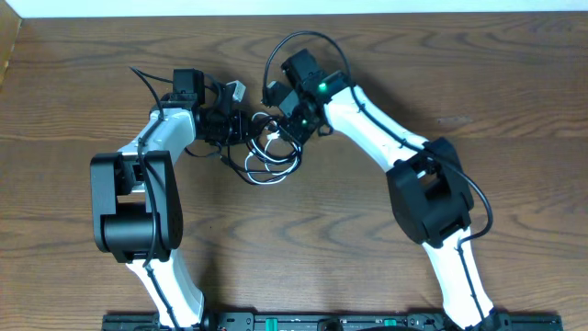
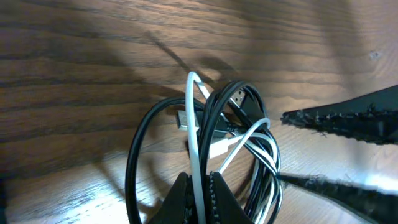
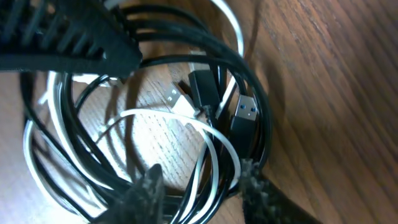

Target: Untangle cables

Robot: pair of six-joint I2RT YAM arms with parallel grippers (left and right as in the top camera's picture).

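- The black cable [image 2: 132, 155] and the white cable [image 2: 194, 124] lie coiled together in one small heap on the surface [image 2: 74, 56], between your two arms and towards the far side of the table. White strands cross both over and under the black loops, so the two are properly interlaced, not just stacked.
- Your left gripper [image 2: 199, 198] is pinched almost fully closed on a white strand and a black strand together. That is a mixed hold. Let the black strand out before you treat it as your anchor on the white cable.
- Your right gripper [image 3: 199, 173] is partly open and low over the heap, gripping nothing, with several black and white strands lying between its fingers. Before you close it, shift it so that only black lies between them. A mixed pinch would likely tighten the tangle.
- Once you hold black alone, draw the two apart slowly: lift the white with the left and keep the black low against the surface.
- Watch the black USB plug [image 3: 244, 115] and the metal-tipped plug [image 3: 179, 98] beside it. Both sit inside the loops and could snag, so ease a plug end out through the loop rather than tugging.
- If the whole heap rises as one, ease off and pick a freer strand.
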